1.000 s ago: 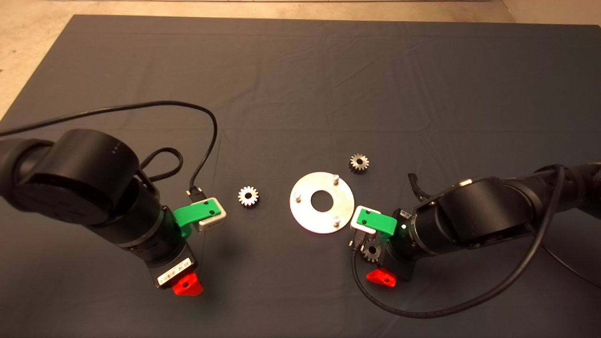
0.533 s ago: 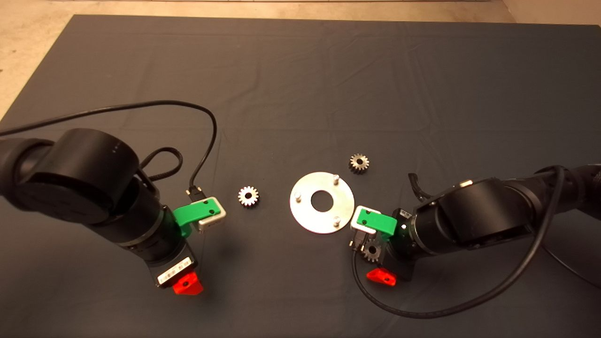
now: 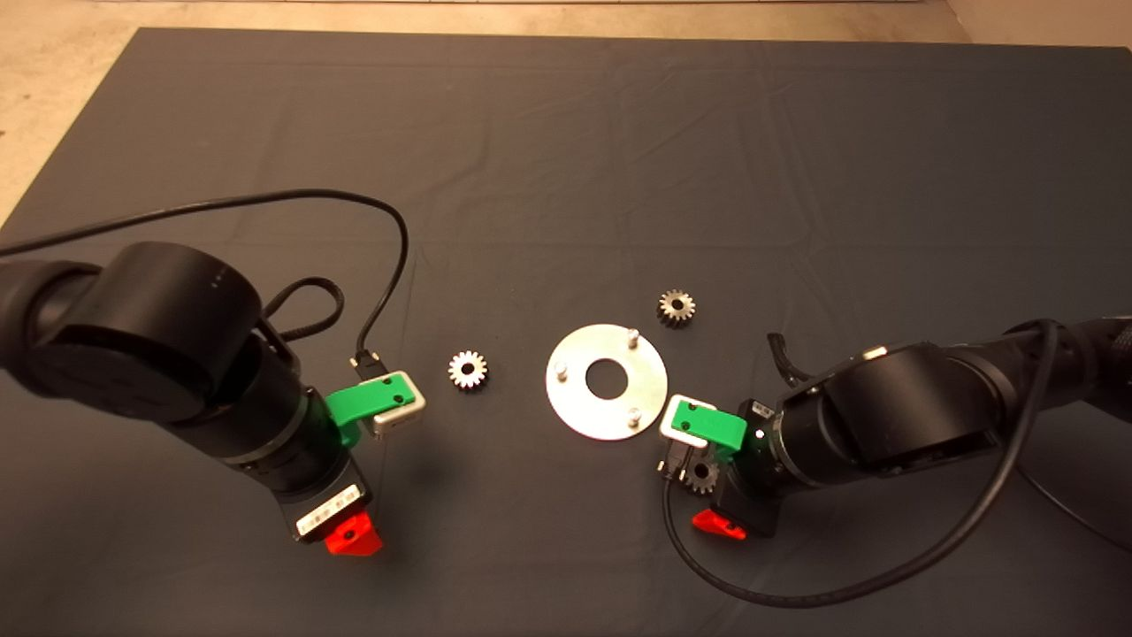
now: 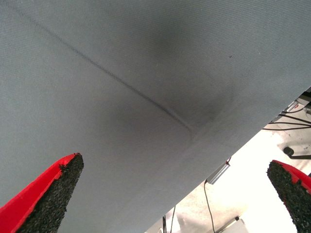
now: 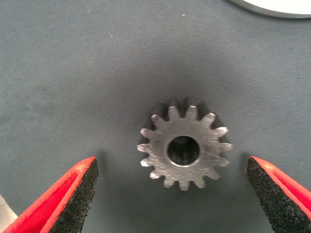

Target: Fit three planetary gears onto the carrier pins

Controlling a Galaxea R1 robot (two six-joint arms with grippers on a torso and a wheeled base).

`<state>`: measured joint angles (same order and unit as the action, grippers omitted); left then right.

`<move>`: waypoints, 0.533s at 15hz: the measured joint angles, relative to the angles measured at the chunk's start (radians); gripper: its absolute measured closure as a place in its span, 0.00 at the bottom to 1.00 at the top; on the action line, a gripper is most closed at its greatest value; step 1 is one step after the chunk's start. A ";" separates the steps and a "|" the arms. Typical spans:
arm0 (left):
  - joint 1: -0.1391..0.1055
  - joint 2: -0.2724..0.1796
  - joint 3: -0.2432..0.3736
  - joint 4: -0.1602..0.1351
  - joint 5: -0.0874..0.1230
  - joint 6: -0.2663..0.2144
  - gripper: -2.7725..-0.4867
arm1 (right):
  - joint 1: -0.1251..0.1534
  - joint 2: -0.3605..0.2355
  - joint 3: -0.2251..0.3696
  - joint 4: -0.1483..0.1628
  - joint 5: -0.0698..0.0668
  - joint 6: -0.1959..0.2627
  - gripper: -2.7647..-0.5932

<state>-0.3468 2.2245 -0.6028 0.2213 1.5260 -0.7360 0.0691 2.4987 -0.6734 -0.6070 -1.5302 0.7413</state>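
Red-fingered right gripper (image 5: 171,194) lower now, spread wide around a gear (image 5: 184,145) near the mat's (image 3: 566,133) front edge (nothing gripped), pickup imminent; left gripper (image 4: 172,199) idle, spread.

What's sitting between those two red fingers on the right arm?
One planetary gear lies flat on the mat between the right gripper's open fingers, untouched; the right wrist view shows it.

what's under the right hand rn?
A planetary gear lies flat on the mat, between the open fingers of the right hand, untouched. In the head view the hand partly covers the gear.
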 joint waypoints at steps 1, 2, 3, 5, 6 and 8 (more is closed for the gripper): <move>0.000 0.000 0.000 0.000 0.000 0.000 0.00 | -0.003 0.000 0.000 0.000 0.000 0.000 0.23; 0.000 0.000 0.000 0.000 0.000 0.000 0.00 | -0.005 0.000 0.000 0.000 0.000 0.000 0.26; 0.000 0.000 0.000 0.000 0.000 0.000 0.00 | -0.006 0.000 0.000 0.000 0.000 0.000 0.31; 0.000 0.000 0.000 0.000 0.000 0.000 0.00 | -0.006 0.000 0.000 -0.001 0.000 0.000 0.31; 0.000 0.000 0.000 0.000 0.000 0.000 0.00 | -0.006 0.000 0.000 -0.002 0.000 0.000 0.34; 0.000 0.000 0.000 0.000 0.000 0.000 0.00 | -0.006 0.000 0.000 -0.004 0.000 0.000 0.37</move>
<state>-0.3468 2.2245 -0.6028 0.2213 1.5260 -0.7360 0.0630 2.4991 -0.6734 -0.6115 -1.5306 0.7413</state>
